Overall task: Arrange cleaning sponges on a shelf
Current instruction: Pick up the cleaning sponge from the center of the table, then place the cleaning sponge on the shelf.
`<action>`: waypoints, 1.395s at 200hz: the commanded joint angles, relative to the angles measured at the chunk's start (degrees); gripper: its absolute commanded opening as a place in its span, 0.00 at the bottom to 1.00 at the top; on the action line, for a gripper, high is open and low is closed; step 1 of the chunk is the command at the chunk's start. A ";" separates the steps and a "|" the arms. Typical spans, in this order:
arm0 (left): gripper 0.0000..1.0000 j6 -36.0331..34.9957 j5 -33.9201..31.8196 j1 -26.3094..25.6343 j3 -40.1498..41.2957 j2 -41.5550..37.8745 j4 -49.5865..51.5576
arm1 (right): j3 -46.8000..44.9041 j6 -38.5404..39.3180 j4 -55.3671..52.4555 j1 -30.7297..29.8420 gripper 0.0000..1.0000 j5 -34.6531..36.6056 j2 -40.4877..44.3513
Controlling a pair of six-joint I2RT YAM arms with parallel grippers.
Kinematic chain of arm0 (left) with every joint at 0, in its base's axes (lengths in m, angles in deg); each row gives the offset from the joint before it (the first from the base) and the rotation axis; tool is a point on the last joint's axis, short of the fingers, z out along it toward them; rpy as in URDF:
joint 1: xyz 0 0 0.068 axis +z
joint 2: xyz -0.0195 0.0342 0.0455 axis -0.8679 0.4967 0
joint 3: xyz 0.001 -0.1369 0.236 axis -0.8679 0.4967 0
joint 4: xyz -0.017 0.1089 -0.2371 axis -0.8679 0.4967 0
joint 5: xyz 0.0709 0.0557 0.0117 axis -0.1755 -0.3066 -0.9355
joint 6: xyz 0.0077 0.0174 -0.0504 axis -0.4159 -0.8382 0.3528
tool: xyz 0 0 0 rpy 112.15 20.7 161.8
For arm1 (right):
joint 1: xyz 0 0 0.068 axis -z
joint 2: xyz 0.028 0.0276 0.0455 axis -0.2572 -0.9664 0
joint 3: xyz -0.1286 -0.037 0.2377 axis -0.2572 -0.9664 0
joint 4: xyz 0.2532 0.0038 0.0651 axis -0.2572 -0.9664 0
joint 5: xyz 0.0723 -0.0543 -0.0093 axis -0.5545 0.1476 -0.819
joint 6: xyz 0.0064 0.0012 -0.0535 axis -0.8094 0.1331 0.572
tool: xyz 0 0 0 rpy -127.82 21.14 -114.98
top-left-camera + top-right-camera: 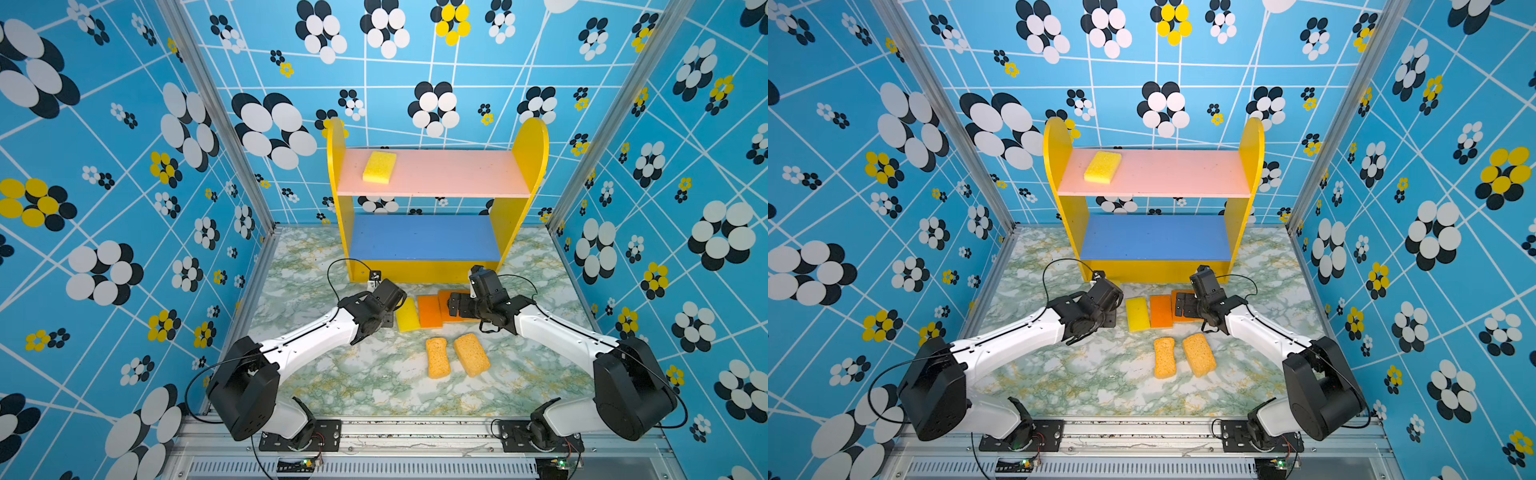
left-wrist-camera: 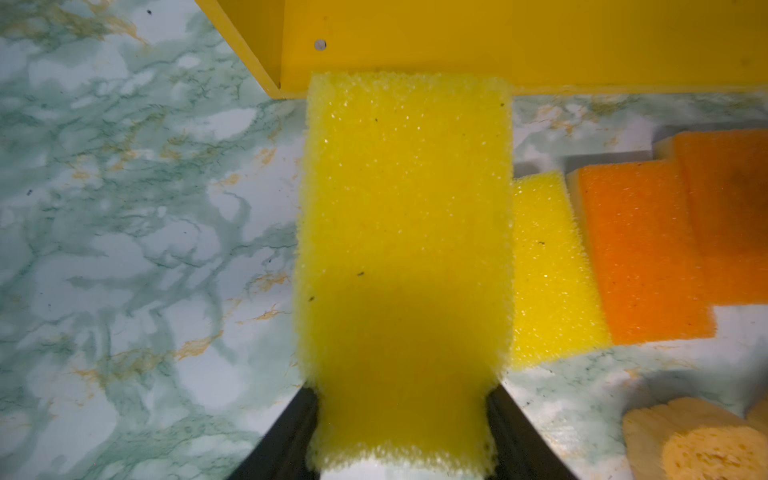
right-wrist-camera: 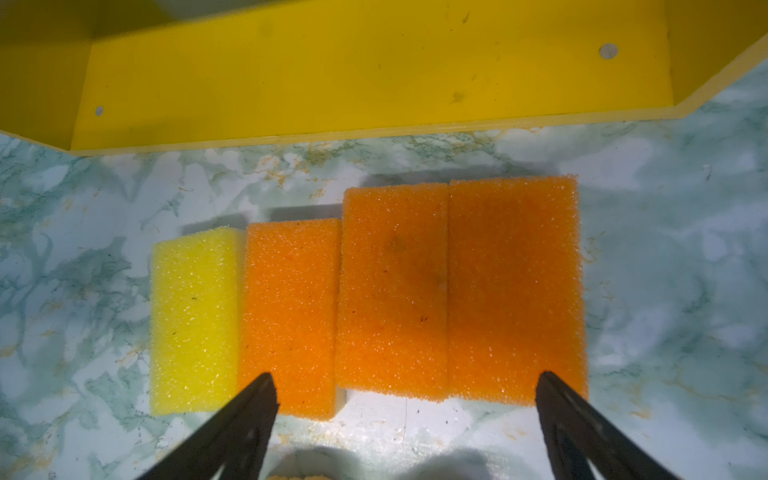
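My left gripper (image 2: 401, 390) is shut on a flat yellow sponge (image 2: 403, 228) by its near end, close to the shelf's yellow base front (image 2: 498, 41). In both top views the wrist hides this sponge. Beside it on the table lie another yellow sponge (image 1: 406, 316) and an orange sponge (image 1: 430, 311). My right gripper (image 3: 405, 376) stands open over the near edge of three orange sponges (image 3: 392, 291), holding nothing. Two tan porous sponges (image 1: 437, 357) (image 1: 471, 354) lie nearer the front. One yellow sponge (image 1: 379, 167) rests on the left of the shelf's pink board (image 1: 457, 174). The blue board (image 1: 424, 237) is bare.
The shelf stands at the back of the marble-patterned table (image 1: 365, 386), against the flowered back wall. Flowered side walls with aluminium posts (image 1: 232, 137) close in left and right. A metal rail (image 1: 415, 432) carrying both arm bases runs along the front edge.
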 commanded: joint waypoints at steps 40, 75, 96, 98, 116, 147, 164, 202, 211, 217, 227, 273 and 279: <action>0.55 -6.28 -4.88 -4.99 -11.29 -6.64 11.82 | 1.91 -0.72 -0.79 -0.55 0.99 -1.01 -3.44; 0.55 -8.90 -2.64 -6.26 -15.63 -10.15 10.36 | 3.11 -0.77 -1.21 -0.54 0.99 -1.57 -4.84; 0.56 -12.08 -0.71 -7.12 -19.24 -10.22 9.54 | 3.59 -0.77 -1.36 -0.55 0.99 -1.67 -5.40; 0.56 -12.26 -0.48 -7.19 -19.63 -10.09 9.53 | 3.59 -0.77 -1.40 -0.55 0.99 -1.70 -5.43; 0.56 -14.60 0.75 -8.11 -22.98 -8.80 8.77 | 3.77 -0.77 -1.66 -0.55 0.99 -1.70 -5.61; 0.55 -18.02 1.83 -9.07 -28.84 -6.00 5.70 | 3.37 -0.85 -1.71 -0.55 0.99 -1.45 -5.44; 0.53 -19.56 2.07 -9.16 -32.12 -4.43 3.27 | 3.00 -0.85 -1.72 -0.61 0.99 -1.52 -5.33; 0.54 -22.29 1.64 -9.41 -41.04 0.44 -0.15 | 2.71 -1.02 -1.93 -0.64 0.99 -1.15 -5.49; 0.55 -22.87 1.57 -9.56 -41.79 1.11 -2.34 | 2.63 -1.20 -1.89 -0.63 0.99 -1.06 -5.48; 0.55 -23.34 1.45 -9.47 -42.69 1.66 -3.60 | 2.54 -1.29 -1.90 -0.64 0.99 -1.14 -5.51; 0.55 -24.51 1.39 -9.50 -44.91 2.93 -4.68 | 2.49 -1.38 -2.00 -0.62 0.99 -1.19 -5.45; 0.56 -32.97 -1.56 -8.88 -60.16 12.80 -6.47 | 2.54 -2.06 -2.60 -0.68 0.99 -1.17 -5.00; 0.56 -33.62 -1.99 -8.75 -62.19 14.27 -6.63 | 2.48 -2.24 -2.74 -0.70 0.99 -1.04 -4.92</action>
